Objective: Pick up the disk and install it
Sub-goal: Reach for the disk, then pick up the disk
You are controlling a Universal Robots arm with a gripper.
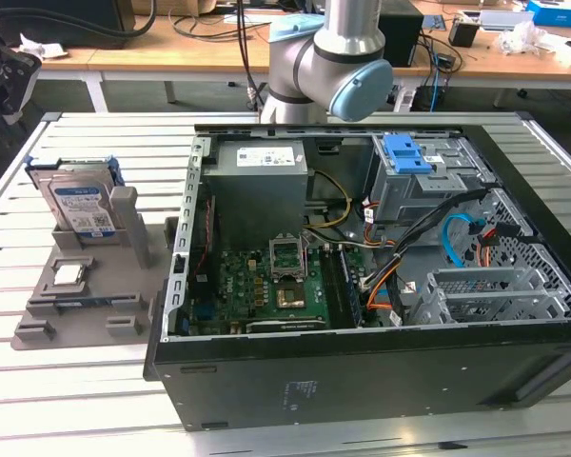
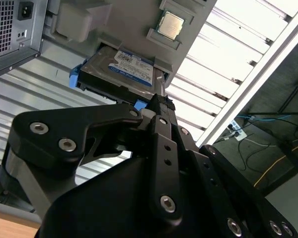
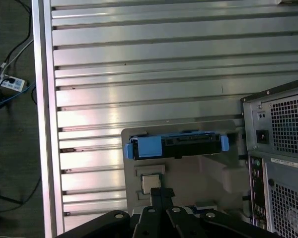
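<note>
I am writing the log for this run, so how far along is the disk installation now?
Nothing looks done yet: the disk stands upright in its grey holder on the table, outside the computer case. In hand: in the first wrist view the gripper is empty and apart from the disk. Left: picking it up and installing it.

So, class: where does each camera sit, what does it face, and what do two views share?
Exterior view: off the arm, raised, facing open computer case and disk; arm shows.
Second wrist view: on the arm, facing the disk, label side; gripper shows.
First wrist view: on the arm, facing the disk, edge on; gripper shows.
Both wrist views share disk and gripper.
</note>
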